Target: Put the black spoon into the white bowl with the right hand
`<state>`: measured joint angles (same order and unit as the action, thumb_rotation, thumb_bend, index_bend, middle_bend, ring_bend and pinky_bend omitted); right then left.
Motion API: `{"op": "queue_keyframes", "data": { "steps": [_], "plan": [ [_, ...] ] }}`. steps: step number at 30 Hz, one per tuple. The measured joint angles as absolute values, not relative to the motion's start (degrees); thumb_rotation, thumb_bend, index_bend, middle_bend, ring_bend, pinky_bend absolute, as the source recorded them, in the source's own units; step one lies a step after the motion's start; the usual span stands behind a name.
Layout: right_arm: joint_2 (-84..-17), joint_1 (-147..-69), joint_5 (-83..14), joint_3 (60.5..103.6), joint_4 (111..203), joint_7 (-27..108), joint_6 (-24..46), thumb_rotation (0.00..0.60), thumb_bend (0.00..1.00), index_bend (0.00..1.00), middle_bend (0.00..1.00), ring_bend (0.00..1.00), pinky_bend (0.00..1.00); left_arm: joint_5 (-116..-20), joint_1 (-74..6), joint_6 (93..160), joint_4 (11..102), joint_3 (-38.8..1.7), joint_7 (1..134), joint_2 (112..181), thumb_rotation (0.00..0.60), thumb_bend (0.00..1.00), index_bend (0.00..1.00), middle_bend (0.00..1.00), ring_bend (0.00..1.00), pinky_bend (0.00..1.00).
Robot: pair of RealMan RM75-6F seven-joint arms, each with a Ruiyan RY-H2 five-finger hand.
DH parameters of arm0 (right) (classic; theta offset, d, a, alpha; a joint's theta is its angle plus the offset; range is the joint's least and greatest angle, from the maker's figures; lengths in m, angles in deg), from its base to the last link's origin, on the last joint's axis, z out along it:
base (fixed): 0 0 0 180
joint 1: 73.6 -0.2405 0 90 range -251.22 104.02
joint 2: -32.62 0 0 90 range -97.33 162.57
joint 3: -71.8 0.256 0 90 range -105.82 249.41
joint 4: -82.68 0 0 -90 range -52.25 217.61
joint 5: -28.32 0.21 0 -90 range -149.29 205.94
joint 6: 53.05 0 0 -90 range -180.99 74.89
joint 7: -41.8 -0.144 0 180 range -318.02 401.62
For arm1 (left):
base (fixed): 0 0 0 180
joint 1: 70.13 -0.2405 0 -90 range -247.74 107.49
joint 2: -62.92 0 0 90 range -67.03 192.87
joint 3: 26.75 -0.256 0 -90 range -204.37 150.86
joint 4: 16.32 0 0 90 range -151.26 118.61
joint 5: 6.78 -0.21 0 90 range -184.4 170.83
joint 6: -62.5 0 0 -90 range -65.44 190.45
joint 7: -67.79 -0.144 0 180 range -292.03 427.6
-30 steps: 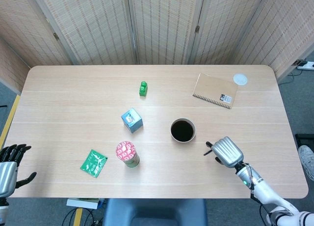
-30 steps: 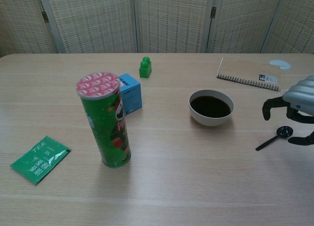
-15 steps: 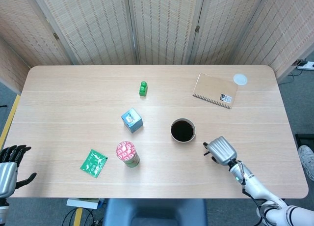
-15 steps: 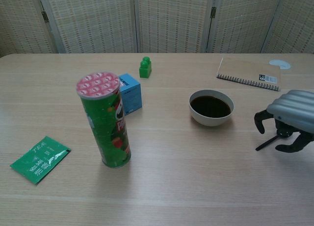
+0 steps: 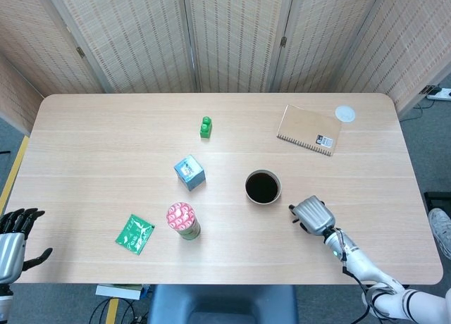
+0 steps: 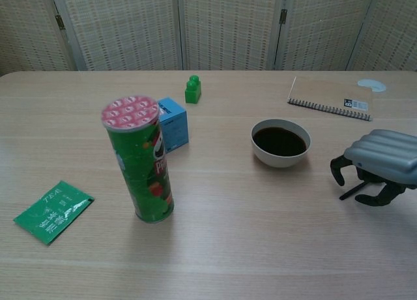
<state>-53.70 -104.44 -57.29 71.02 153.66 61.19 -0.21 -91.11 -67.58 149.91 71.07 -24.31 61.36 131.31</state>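
Beside the white bowl (image 6: 281,143), right hand (image 6: 381,164) apparently covers black spoon (image 6: 349,193).

We note a light wood-grain tabletop (image 5: 106,148) with rounded corners, evenly lit. Behind it stands a folding screen (image 5: 232,35) of woven reed panels in pale frames. Grey floor (image 5: 423,137) shows at right, where a white power strip (image 5: 438,93) lies.

You can count one white bowl (image 6: 281,143), one black spoon (image 6: 350,192), one chip can (image 6: 140,160), one tea packet (image 6: 52,211), one notebook (image 6: 331,98), one blue box (image 6: 173,124), one green block (image 6: 192,90), and two robot hands: right (image 6: 380,164), left (image 5: 13,239).
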Motion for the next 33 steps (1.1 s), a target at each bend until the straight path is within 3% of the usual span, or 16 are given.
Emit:
{"op": "queue_keyframes", "data": {
  "steps": [33],
  "plan": [
    [-56.7, -104.9, -57.2, 69.9, 149.8, 70.5, 1.2, 0.6, 0.3, 0.52, 1.0, 1.0, 1.0, -90.7, -67.7, 149.4, 70.1, -24.4, 61.9, 131.8, 0.6, 0.2, 0.24, 0.21, 0.15, 0.16]
  ]
}}
